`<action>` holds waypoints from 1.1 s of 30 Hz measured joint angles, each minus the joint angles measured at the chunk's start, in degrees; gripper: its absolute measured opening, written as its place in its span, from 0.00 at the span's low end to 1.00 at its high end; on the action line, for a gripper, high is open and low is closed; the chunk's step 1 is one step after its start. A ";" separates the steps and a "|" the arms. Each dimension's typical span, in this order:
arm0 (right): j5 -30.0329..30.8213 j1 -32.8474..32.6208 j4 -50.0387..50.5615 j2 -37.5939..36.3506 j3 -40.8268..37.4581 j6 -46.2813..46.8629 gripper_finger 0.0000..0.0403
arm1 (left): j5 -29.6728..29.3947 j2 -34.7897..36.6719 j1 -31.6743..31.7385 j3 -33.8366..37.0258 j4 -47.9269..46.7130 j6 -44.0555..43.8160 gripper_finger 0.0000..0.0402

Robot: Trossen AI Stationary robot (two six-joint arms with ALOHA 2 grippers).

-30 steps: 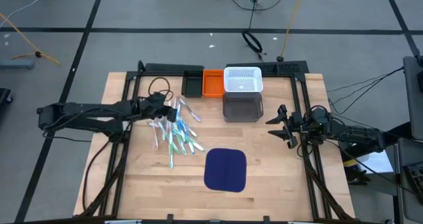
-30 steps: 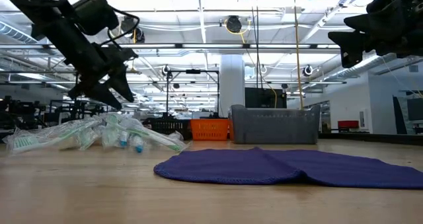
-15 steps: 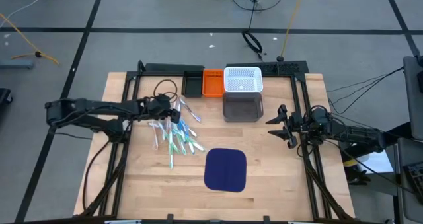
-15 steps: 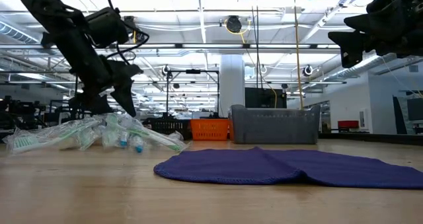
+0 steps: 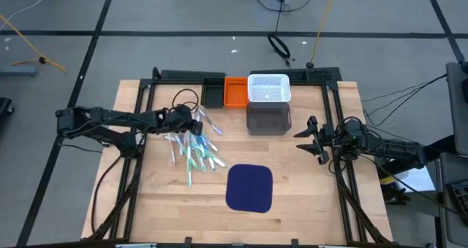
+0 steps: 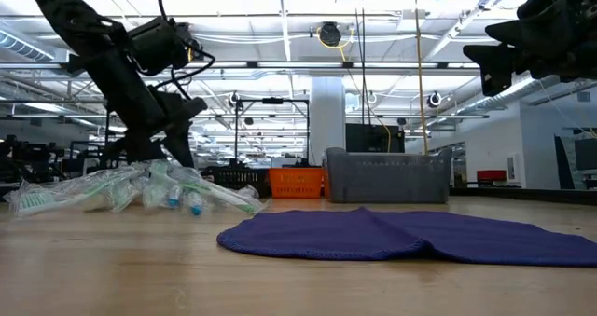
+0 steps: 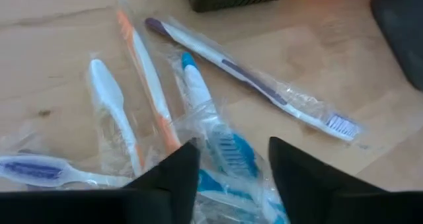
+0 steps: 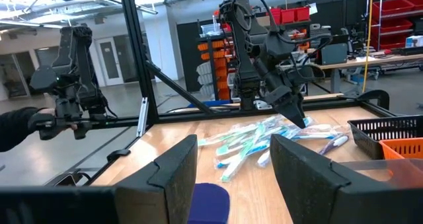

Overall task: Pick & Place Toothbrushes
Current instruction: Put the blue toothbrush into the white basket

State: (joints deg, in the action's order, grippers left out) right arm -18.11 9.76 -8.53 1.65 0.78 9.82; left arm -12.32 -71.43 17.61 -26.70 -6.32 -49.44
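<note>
The toothbrushes [image 5: 194,150], each in a clear wrapper, lie in a loose pile on the table's left half; they also show in the low view [image 6: 140,187] and the right wrist view [image 8: 261,143]. My left gripper [image 5: 193,124] is open and low over the far end of the pile [image 6: 179,151]. In its wrist view its fingers stand on either side of a blue-and-white toothbrush [image 7: 213,139]. A purple-and-white toothbrush [image 7: 264,92] lies apart, toward the bins. My right gripper [image 5: 310,137] is open and hangs above the table's right side [image 8: 232,178]. My left gripper comes down slanting from the table's left onto the far end of the pile, fingers either side of the blue-and-white toothbrush [image 7: 228,154]. Whether the fingertips touch the wrappers, I cannot tell.
At the far edge stand a black bin [image 5: 213,95], an orange bin [image 5: 235,93], a white mesh basket [image 5: 269,88] and a grey bin [image 5: 268,119]. A dark blue mat [image 5: 249,187] lies near the middle front. A black cable loops by the left arm [image 5: 181,98].
My left gripper has moved down over the far end of the pile. The toothbrushes have stayed where they were.
</note>
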 joint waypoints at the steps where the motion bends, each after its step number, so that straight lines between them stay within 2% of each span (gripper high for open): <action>1: 0.00 0.00 0.17 0.00 0.00 0.00 0.46 | -0.02 0.02 0.00 0.00 0.21 -0.64 0.36; 6: 0.00 0.00 0.21 -0.01 0.02 0.00 0.46 | -0.08 0.66 0.00 0.00 1.19 -0.64 0.10; 8: 0.00 0.00 0.21 -0.02 0.00 0.00 0.46 | -0.06 0.77 0.00 0.00 2.41 0.24 0.03; 16: 0.02 0.00 0.21 0.00 0.02 0.07 0.46 | 0.75 2.93 -0.17 -1.90 3.17 3.40 0.01; 25: 0.47 -0.02 0.13 0.32 0.02 1.71 0.46 | 0.32 6.11 -2.62 -11.62 4.26 12.29 0.01; 29: 3.38 -0.09 -3.21 1.80 0.00 5.00 0.46 | 0.38 6.04 -6.12 -14.60 13.03 18.06 0.01; 33: 3.08 -0.09 -11.14 5.95 0.03 6.14 0.44 | 0.38 4.52 -9.29 -15.08 22.92 24.31 0.01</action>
State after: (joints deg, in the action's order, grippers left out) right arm -15.03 9.67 -19.67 7.60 0.80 15.96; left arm -11.94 -66.92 8.31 -41.78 16.60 -25.13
